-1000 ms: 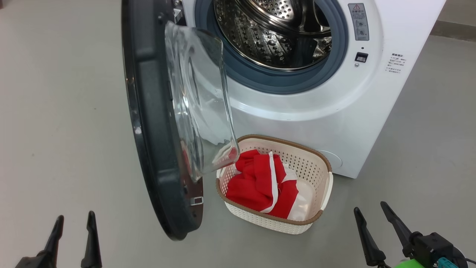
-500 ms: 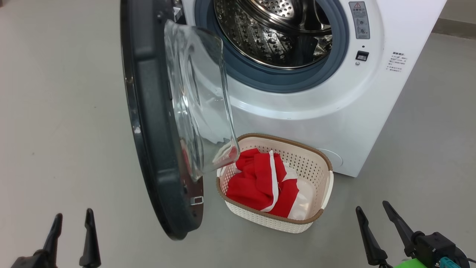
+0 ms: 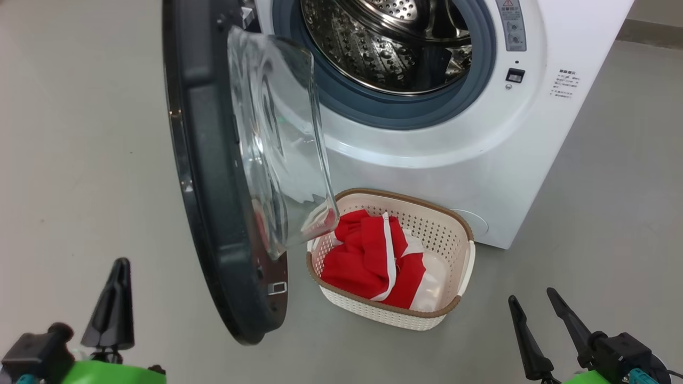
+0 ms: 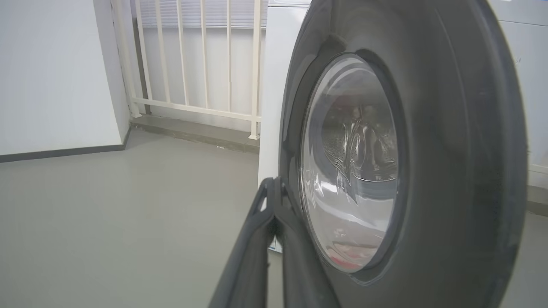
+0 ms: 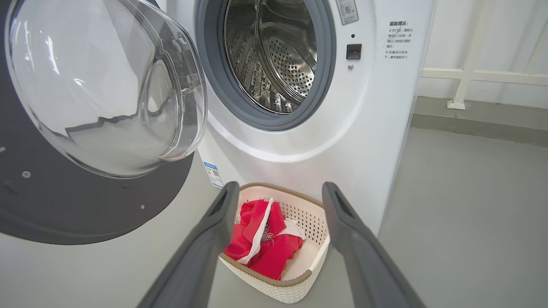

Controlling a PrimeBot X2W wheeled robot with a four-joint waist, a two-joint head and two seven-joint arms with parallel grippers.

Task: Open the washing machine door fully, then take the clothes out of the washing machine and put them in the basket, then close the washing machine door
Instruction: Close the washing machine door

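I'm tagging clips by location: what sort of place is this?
Probably a laundry or utility room: a white front-loading washing machine stands on a bare grey floor, a basket of red clothes before it, a white railing behind.

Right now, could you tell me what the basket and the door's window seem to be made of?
The basket: likely moulded cream plastic, matte, perforated walls, brown woven-look rim. The door's window: clear glossy glass or plastic, showing reflections.
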